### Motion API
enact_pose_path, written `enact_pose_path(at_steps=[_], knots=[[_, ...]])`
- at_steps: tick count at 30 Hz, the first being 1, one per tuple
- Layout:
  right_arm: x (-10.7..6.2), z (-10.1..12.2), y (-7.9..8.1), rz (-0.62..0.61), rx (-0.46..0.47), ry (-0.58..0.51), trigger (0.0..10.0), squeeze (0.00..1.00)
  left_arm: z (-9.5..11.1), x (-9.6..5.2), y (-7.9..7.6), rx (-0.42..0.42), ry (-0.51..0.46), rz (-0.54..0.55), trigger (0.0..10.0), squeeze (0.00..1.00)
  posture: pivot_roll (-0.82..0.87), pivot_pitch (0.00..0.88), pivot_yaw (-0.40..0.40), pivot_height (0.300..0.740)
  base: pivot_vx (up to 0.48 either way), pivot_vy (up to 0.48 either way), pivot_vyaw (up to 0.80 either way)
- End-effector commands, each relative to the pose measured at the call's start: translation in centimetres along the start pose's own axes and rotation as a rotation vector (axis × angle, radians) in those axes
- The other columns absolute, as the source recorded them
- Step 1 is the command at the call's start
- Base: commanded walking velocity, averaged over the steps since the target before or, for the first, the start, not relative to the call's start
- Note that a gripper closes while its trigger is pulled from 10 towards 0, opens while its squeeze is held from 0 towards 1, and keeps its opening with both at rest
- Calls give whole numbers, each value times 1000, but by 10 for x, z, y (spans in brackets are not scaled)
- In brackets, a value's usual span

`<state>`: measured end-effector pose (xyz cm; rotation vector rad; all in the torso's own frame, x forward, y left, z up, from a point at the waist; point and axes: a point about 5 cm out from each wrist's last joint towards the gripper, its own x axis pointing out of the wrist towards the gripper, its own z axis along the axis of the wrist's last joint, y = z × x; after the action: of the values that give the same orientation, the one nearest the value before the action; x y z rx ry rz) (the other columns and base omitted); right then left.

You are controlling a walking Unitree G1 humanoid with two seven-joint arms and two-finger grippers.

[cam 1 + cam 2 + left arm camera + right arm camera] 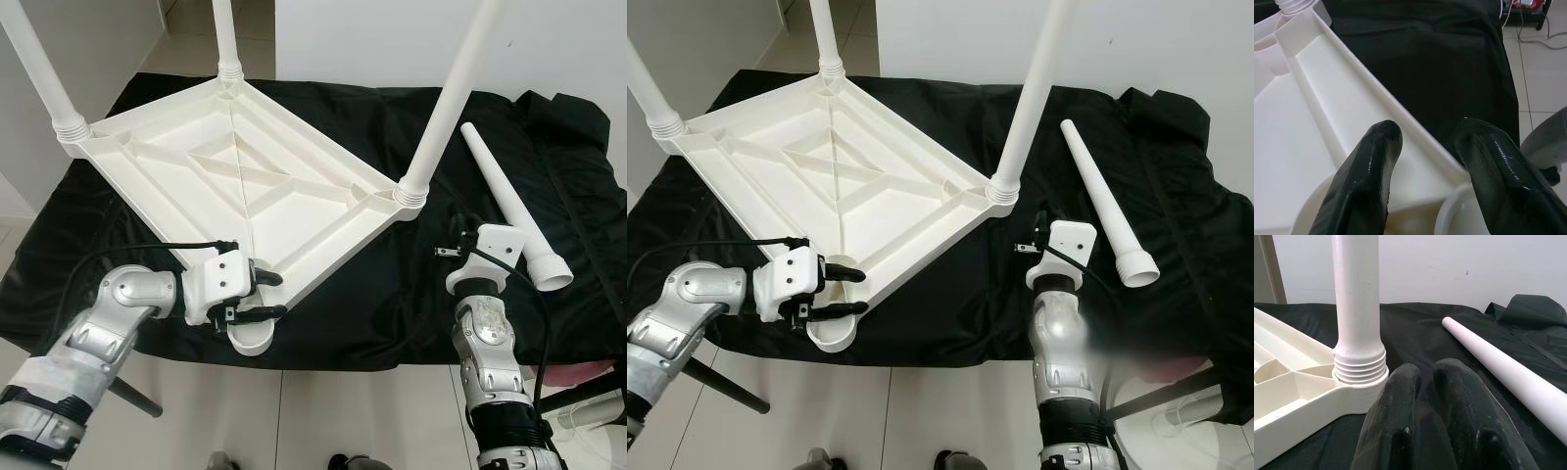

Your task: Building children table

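The tabletop is laid upside down on the black-draped bench, three legs screwed in. Its near empty corner socket is straddled by the left gripper, jaws open. The right gripper, jaws closed on nothing, is held between a fitted leg and the loose leg.

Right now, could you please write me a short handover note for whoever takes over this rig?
Left gripper: jaws open around the near corner rim of the upturned tabletop, beside the empty leg socket.
Right gripper: jaws shut, holding nothing, above the black cloth between the nearest fitted leg and the loose leg.
Done: three legs stand in their corner sockets.
Left: the fourth leg lies loose on the cloth at the robot's right; it probably has to be picked up and fitted into the empty socket at the near corner.
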<state>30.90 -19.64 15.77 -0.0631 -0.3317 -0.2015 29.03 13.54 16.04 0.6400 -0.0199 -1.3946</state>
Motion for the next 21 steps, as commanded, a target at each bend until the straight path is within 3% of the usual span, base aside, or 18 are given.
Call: enact_pose_path(at_steps=[1, 10, 12, 13, 16, 21], knots=[[-3, -3, -4, -22, 2, 6, 10000, 0, -2, 7, -1, -19, 6, 51, 10000, 0, -5, 120, 8, 740, 0, 0, 0], [-6, -3, -4, -38, 9, 6, 10000, 0, 2, 25, 0, -40, -31, 99, 10000, 0, -21, 125, 22, 740, 0, 0, 0], [-7, -3, -4, -42, 8, 6, 10000, 0, 5, 29, 4, -36, -51, 139, 10000, 0, -24, 126, 20, 740, 0, 0, 0], [-8, -3, -5, -47, 8, 7, 10000, 0, 13, 30, 13, -56, -105, 194, 10000, 0, -27, 128, 20, 740, 0, 0, 0], [-8, -3, -5, -48, 8, 7, 10000, 0, 16, 29, 16, -65, -123, 202, 10000, 0, -27, 128, 20, 740, 0, 0, 0], [-9, -5, -4, -38, 8, 14, 10000, 0, 23, 7, 33, -35, -114, 205, 10000, 0, -8, 132, 13, 740, 0, 0, 0]])
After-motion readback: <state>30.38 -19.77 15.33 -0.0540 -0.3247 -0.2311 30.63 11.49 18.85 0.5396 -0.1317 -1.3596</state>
